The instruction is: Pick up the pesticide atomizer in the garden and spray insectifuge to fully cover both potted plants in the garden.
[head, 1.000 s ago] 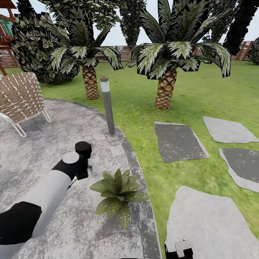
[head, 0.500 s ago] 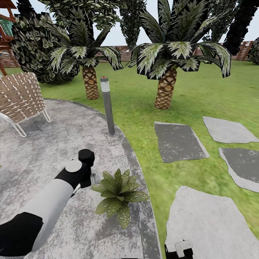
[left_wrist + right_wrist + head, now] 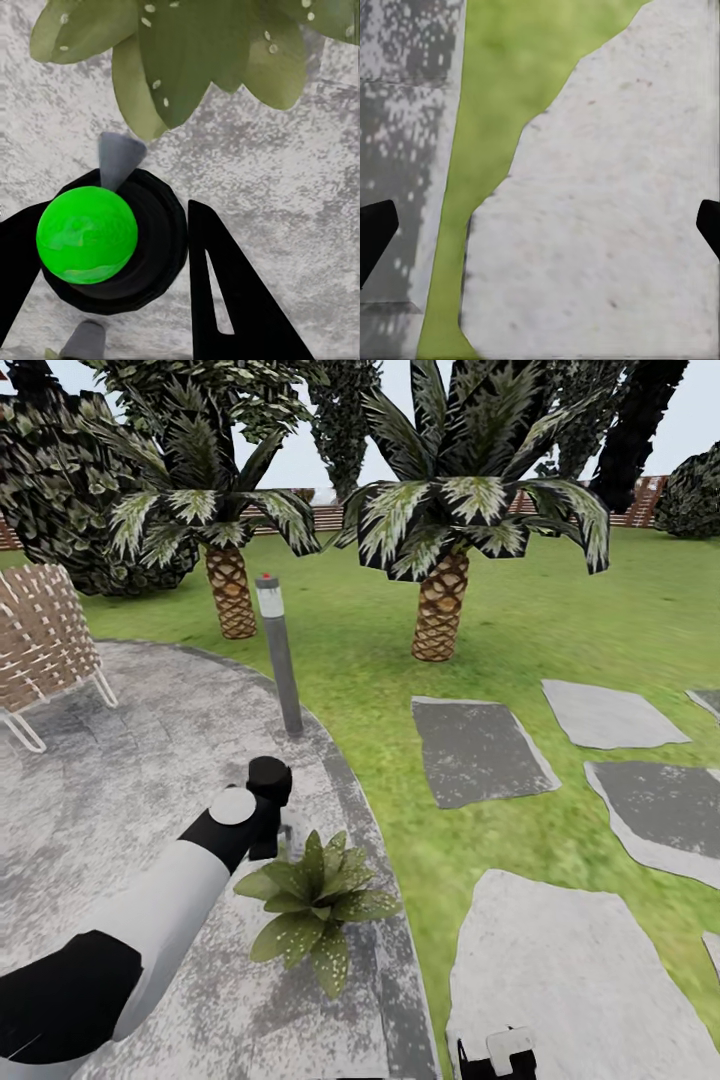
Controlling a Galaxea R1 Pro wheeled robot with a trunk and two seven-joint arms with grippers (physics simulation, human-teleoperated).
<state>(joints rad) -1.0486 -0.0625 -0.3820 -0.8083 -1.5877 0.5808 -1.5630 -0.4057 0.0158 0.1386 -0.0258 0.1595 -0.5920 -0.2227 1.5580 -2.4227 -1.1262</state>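
Observation:
One potted plant (image 3: 312,905), a low rosette of speckled green leaves, sits near the patio's right edge. My left gripper (image 3: 268,812) hangs just behind and above it, shut on the pesticide atomizer (image 3: 286,828). In the left wrist view the atomizer (image 3: 105,240) appears as a dark round body with a green ball and a grey nozzle, held between the black fingers (image 3: 225,300). Its nozzle points at the plant's leaves (image 3: 187,52). My right gripper (image 3: 497,1055) sits low at the frame's bottom edge; its fingertips stand wide apart over a pale stepping stone (image 3: 585,225), open and empty.
A grey lamp post (image 3: 279,656) stands at the rim of the patio (image 3: 120,790). A wicker chair (image 3: 40,640) is at the far left. Two palms (image 3: 440,610) (image 3: 230,592) rise on the lawn (image 3: 400,660). Stepping stones (image 3: 480,750) lie to the right.
The head view has shifted, so the scenery sits further left. My left gripper with the atomizer has moved forward and right, closer to the plant.

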